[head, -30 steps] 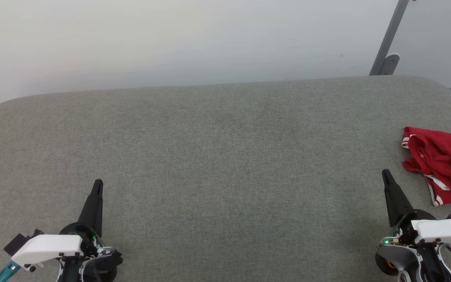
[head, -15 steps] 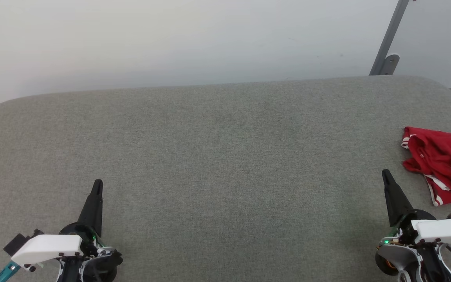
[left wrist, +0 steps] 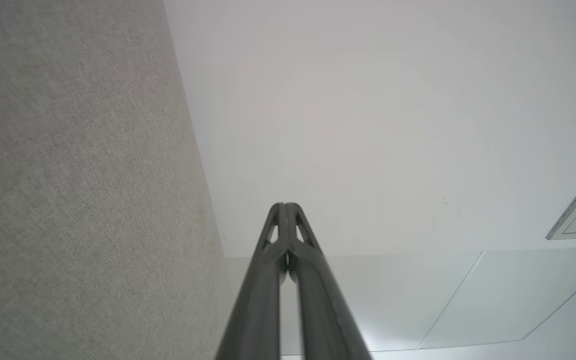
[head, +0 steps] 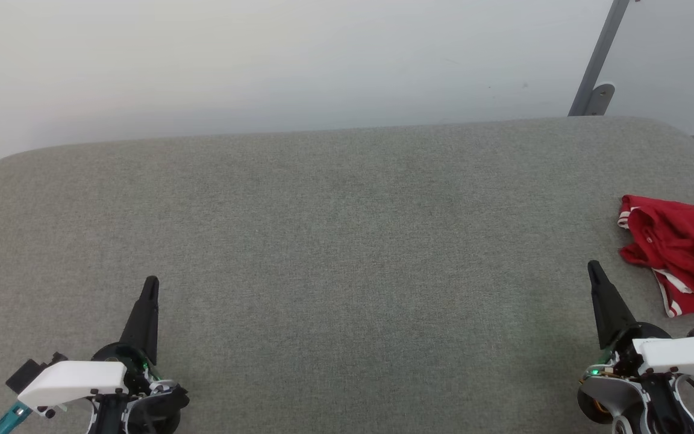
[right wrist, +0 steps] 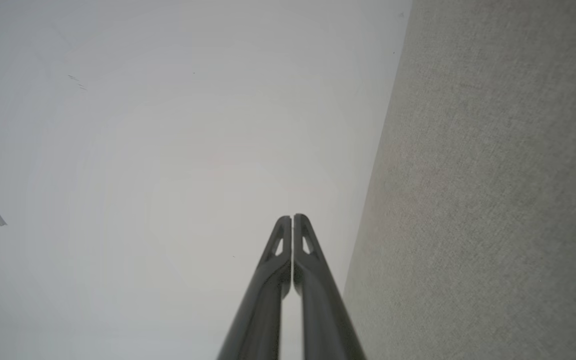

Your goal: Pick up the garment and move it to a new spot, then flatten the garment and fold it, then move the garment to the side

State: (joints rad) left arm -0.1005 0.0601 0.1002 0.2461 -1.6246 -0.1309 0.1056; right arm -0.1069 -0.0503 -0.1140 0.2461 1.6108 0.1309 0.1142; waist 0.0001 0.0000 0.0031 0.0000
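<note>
The garment (head: 681,250), bright red with white striped edges, lies crumpled at the right edge of the grey fabric surface (head: 347,241), partly cut off by the head view's border. My right gripper (head: 593,267) rests at the lower right, shut and empty, its tip a short way left of the garment and apart from it. At the lower left my left gripper (head: 151,282) is shut too, with nothing in it. Both wrist views show the fingers pressed together: left gripper (left wrist: 284,206), right gripper (right wrist: 292,218).
A pale wall (head: 262,60) rises behind the surface. A grey metal bar (head: 597,66) leans at the back right corner. The surface's rounded far edge (head: 347,129) runs across the head view.
</note>
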